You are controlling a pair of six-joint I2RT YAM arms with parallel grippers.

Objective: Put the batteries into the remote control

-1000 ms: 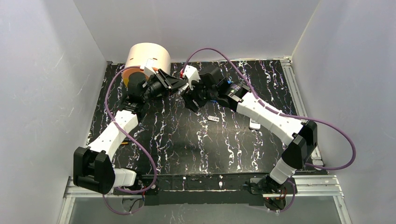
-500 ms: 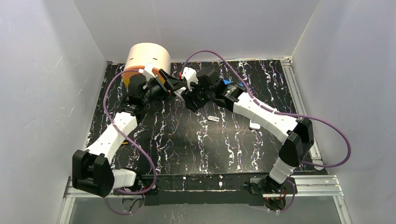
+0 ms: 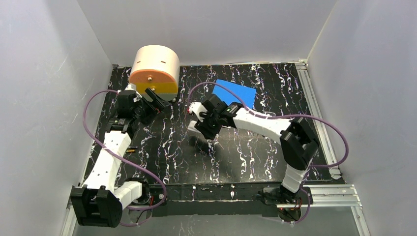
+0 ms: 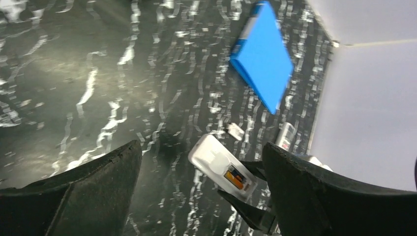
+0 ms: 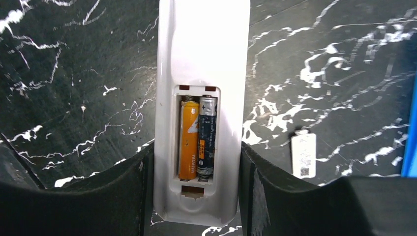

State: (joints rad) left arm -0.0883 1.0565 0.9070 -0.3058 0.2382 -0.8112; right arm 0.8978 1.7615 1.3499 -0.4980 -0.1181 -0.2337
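Observation:
In the right wrist view, my right gripper (image 5: pixel 195 147) is shut on the white remote control (image 5: pixel 201 59), one finger against each long side. Its back faces up and its battery bay is uncovered. Two batteries lie side by side in the bay: an orange one (image 5: pixel 188 140) and a dark one (image 5: pixel 206 135). The left wrist view shows my left gripper (image 4: pixel 201 145) open and holding nothing. The remote control (image 4: pixel 216 162) sits well beyond its fingers. From above, the left gripper (image 3: pixel 158 101) is below the round container and the right gripper (image 3: pixel 199 129) is mid-table.
A beige and orange round container (image 3: pixel 153 66) stands at the back left. A blue sheet (image 3: pixel 236 93) lies at the back centre. A small white cover (image 5: pixel 303 155) lies on the black marbled table (image 3: pixel 236 157), and a second white remote (image 4: pixel 286 136) lies farther right.
My left gripper has opened and drawn back to the left, away from the remote. The right gripper has carried the remote nearer and lower, uncovering the blue sheet.

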